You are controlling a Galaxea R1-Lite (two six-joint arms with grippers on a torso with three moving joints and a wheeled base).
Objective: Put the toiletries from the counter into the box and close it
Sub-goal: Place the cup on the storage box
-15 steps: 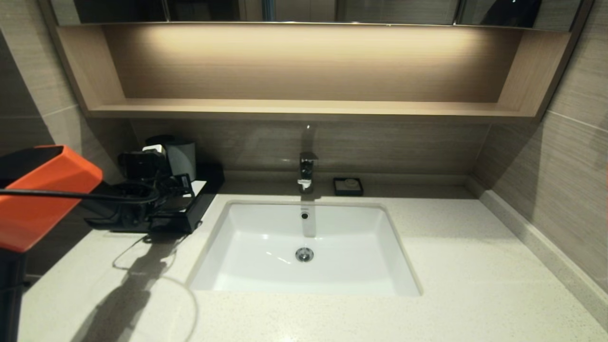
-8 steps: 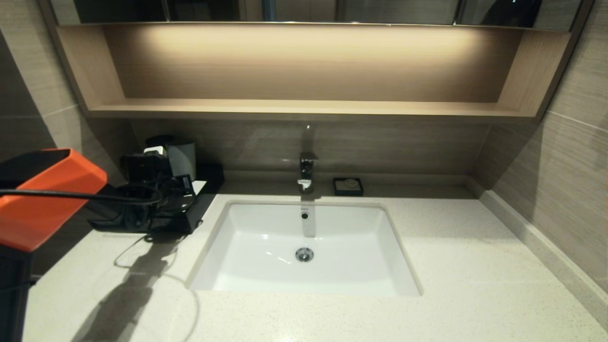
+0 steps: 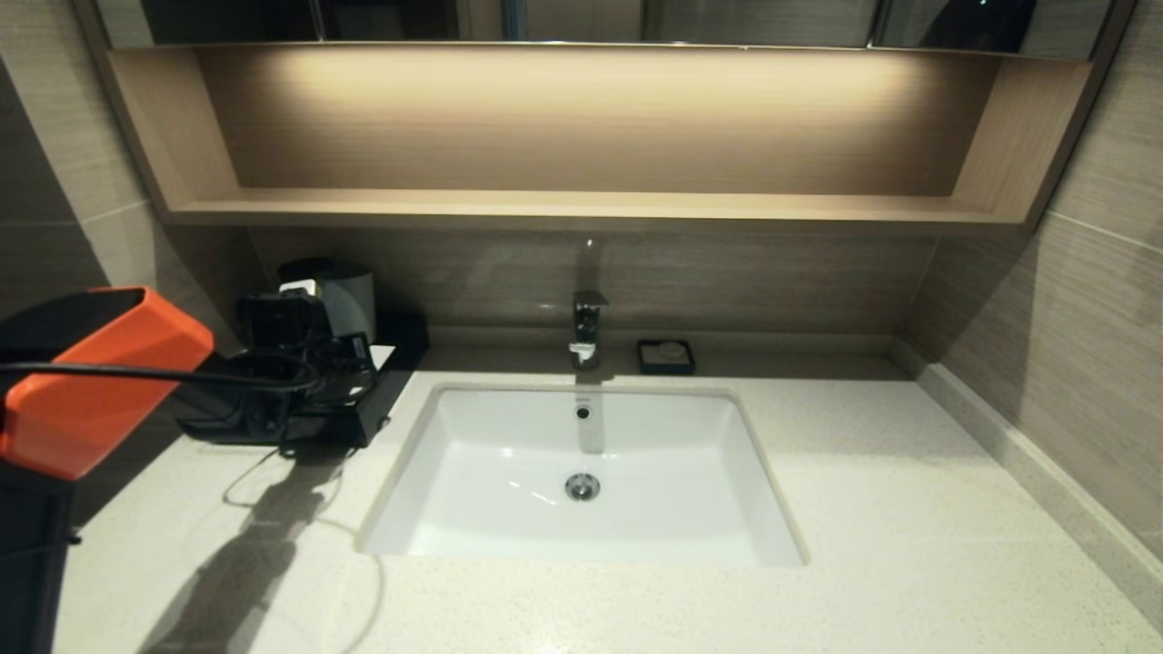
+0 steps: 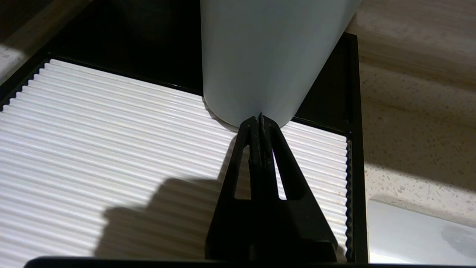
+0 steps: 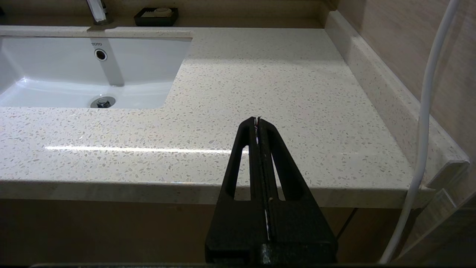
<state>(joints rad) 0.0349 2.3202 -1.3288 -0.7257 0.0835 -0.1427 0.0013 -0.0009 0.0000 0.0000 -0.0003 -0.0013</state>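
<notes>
The left gripper (image 4: 260, 121) has its two black fingers pressed flat together with nothing between them. In the left wrist view its tip sits at the foot of the grey plastic cup (image 4: 271, 56); whether it touches the cup wall cannot be told. The cup stands on the box's white ribbed top panel (image 4: 111, 141), and its upper part is cut off by the frame edge. A black rim (image 4: 355, 149) borders the panel.

In the head view the left gripper (image 3: 350, 350) is largely lost in a dark tangle of wrist, camera and cable over the box (image 3: 363, 422), which sits on the counter (image 3: 909, 509) at the back left, just beside the sink (image 3: 581, 472). The orange arm casing (image 3: 100, 381) covers the box's near left part, so the drawer front is hard to make out. The cup (image 3: 350, 300) shows behind the wrist. None of the toiletry packets can be seen anywhere.

The right gripper (image 5: 257, 121) is likewise pressed shut and empty, hanging in front of the counter's front edge (image 5: 111, 186), well apart from the box. Beyond it lie the sink (image 5: 55, 74), the cropped tap (image 5: 97, 11) and the small black soap dish (image 5: 156, 15). A white cable (image 5: 424, 111) runs down the side.
</notes>
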